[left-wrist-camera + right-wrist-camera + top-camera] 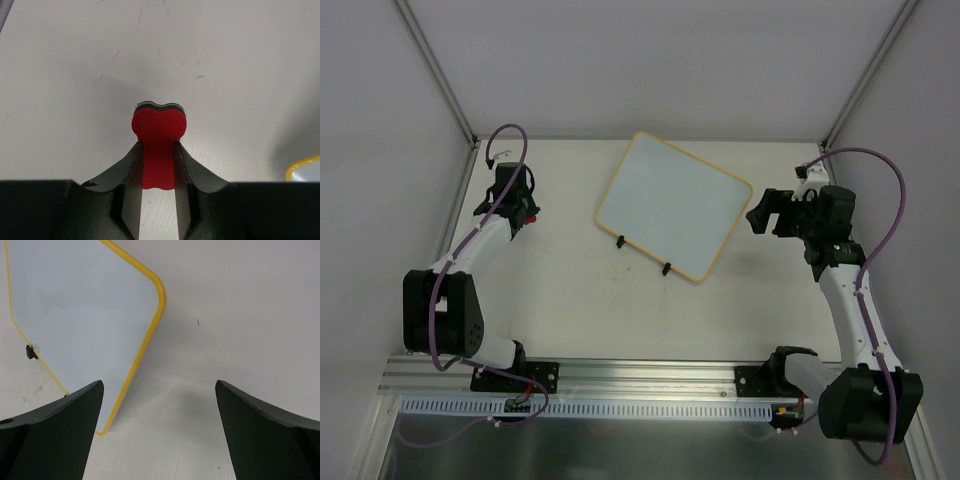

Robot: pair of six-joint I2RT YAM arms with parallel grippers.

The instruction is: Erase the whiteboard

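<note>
- Whiteboard [673, 205]: lies flat on the table [570, 310], centre of the top view, turned askew. Its long axis runs from upper left to lower right of that frame. Two black clips [620, 241] sit on its lower-left edge.
- Board surface: pale, with no red marks you can make out in any view. By that, little or nothing looks left to wipe.
- Left gripper [520, 207]: left of centre in the top view, clenched on a red block [159, 135]. In its wrist view the block juts out past the fingertips.
- Board from the left gripper: off to the right of frame, apart from it. Only a yellow corner [306, 169] shows at the right edge of the left wrist view.
- Right gripper [770, 212]: released, jaws spread wide, holding nothing, just beside the board's right corner.
- Board from the right gripper: ahead and toward the upper left of its wrist view [85, 300], with bare table between the fingers [60, 430].
- Nearer arm: the right. The block, though, is with the left, so any wiping pass would have you carry it rightward in the frame onto the board.
</note>
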